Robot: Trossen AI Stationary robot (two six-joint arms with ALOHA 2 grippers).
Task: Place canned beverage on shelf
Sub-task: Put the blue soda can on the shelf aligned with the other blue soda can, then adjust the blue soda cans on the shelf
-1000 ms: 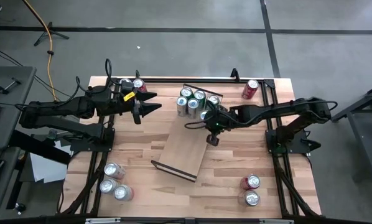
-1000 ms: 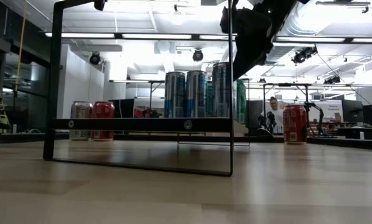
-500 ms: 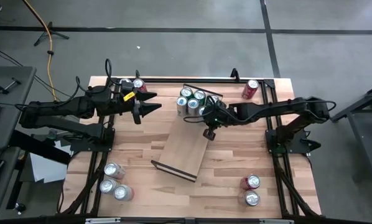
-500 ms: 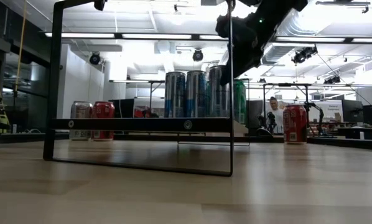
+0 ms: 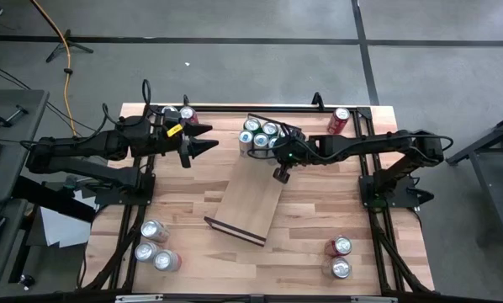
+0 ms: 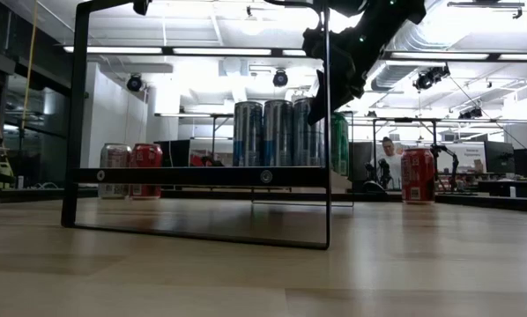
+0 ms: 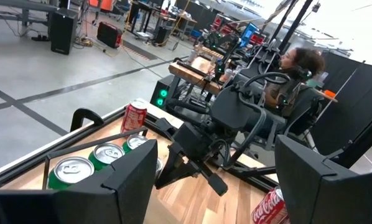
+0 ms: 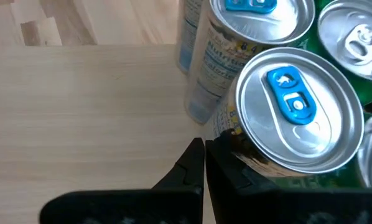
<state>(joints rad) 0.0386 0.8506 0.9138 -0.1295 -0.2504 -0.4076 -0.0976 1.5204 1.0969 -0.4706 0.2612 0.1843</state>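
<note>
The shelf (image 5: 243, 202) is a light-wood board lying aslant mid-table. Several upright cans (image 5: 260, 135), silver and green, stand crowded on its far end. My right gripper (image 5: 280, 175) is shut and slants down beside the nearest of them, a silver can with a blue tab (image 8: 285, 118), on the side facing the bare board (image 8: 80, 106). My left gripper (image 5: 209, 148) hangs open and level above the table's far left, pointing toward the cans and holding nothing. My right gripper (image 8: 203, 155) lies with the outer side of one shut finger (image 8: 218, 163) against the blue-tab can's side wall (image 8: 228, 129), high on the can. The fingers slant down from the table's right and near side. The can stands upright on the shelf.
Loose cans stand around the shelf: red ones at the far left (image 5: 187, 114), far right (image 5: 339, 119) and near right (image 5: 339, 246), silver ones at the near left (image 5: 153, 230). The shelf's near end is bare board. A person (image 6: 389, 158) sits beyond the table.
My right gripper, still shut, has moved toward the table's far edge and up against the cans, tipping further down. The can nearest to it has slid along the shelf and closed up with the others. My left arm has kept still.
</note>
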